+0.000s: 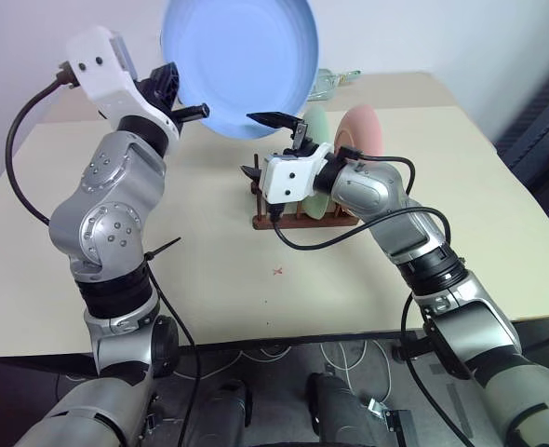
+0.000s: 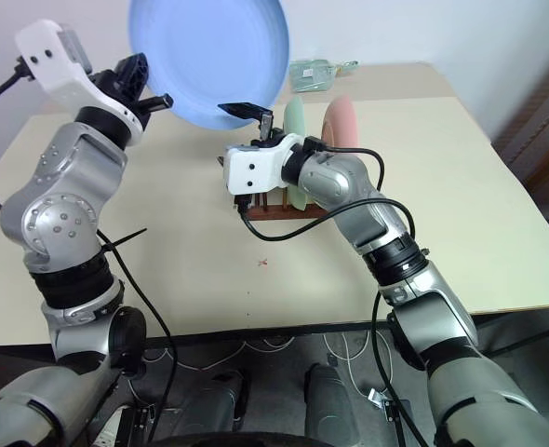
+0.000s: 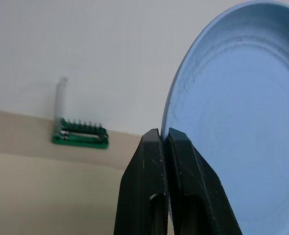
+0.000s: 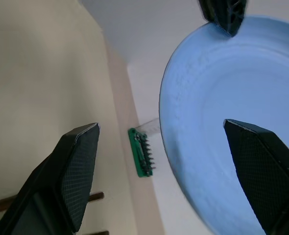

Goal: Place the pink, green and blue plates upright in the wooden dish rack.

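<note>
Right gripper (image 1: 267, 142): I am seeing its two black fingers spread wide just in front of the rack, one of them reaching up toward the lower rim of the blue plate; in its own wrist view the plate's rim is sitting between the fingers, and I cannot tell whether either one is touching it.

Left gripper (image 1: 187, 111): I am holding its fingers pressed together on the rim of the blue plate (image 1: 239, 58), pinching it and carrying it high above the table (image 1: 209, 233), close to upright and facing me.

Wooden dish rack (image 1: 284, 221): it is sitting near the middle of the table, partly hidden behind the right wrist.

Green plate (image 1: 317, 126): it is standing on edge in the rack.

Pink plate (image 1: 363, 130): it is standing on edge just beside the green one, on the rack's right side.

Green tray (image 3: 80, 137): it is lying at the far edge of the table, well apart from the rack.

Progress: I am judging two of three plates done. The blue one is still in the air; what is left is bringing it down between free pegs, probably on the green plate's left, and letting go.
</note>
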